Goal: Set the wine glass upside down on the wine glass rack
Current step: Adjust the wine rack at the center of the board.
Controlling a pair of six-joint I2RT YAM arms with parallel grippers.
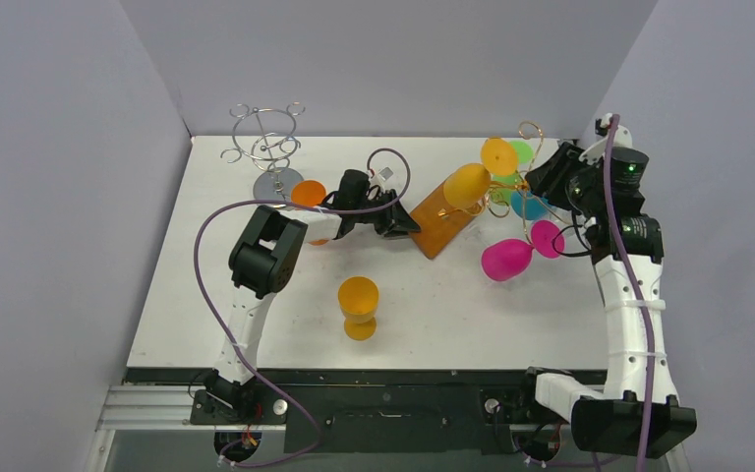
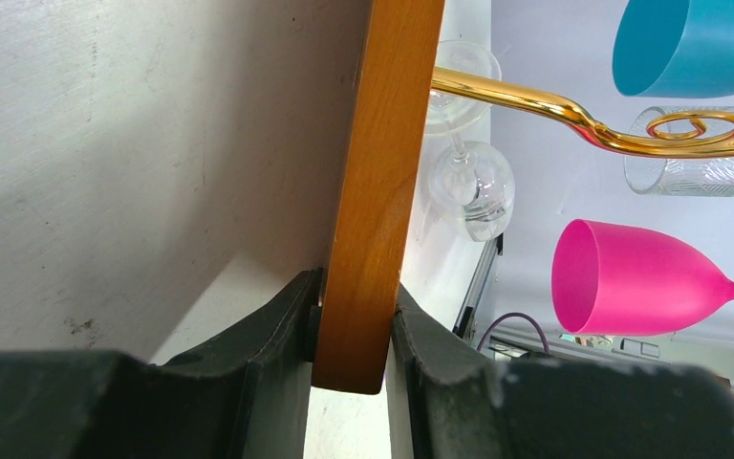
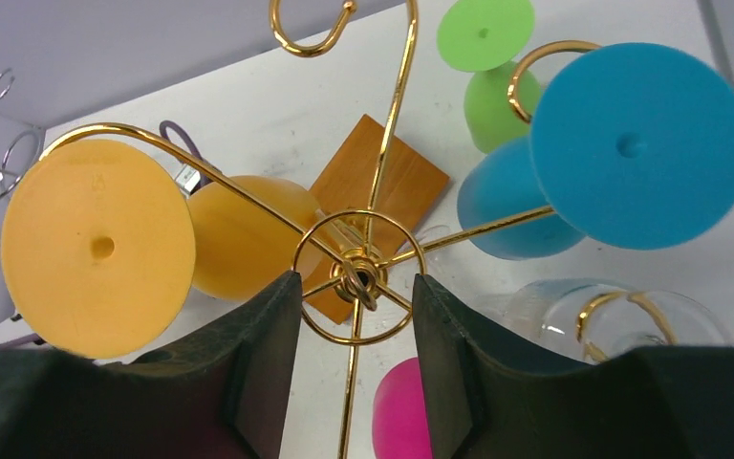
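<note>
The gold wire wine glass rack (image 1: 504,187) is upright, with its wooden base (image 1: 442,218) facing down. My left gripper (image 1: 398,221) is shut on the edge of the wooden base (image 2: 377,191). My right gripper (image 1: 549,177) is closing on the rack's top ring (image 3: 358,277), one finger on each side. Yellow (image 1: 467,184), green (image 1: 521,152), blue (image 1: 526,205), pink (image 1: 506,259) and clear (image 2: 473,182) glasses hang on its arms. An orange wine glass (image 1: 358,300) stands upright on the table, nearer than both grippers.
A silver wire rack (image 1: 273,147) stands at the back left. A second orange glass (image 1: 307,193) sits by the left arm's wrist. Grey walls close in the table (image 1: 256,315) on the left, back and right.
</note>
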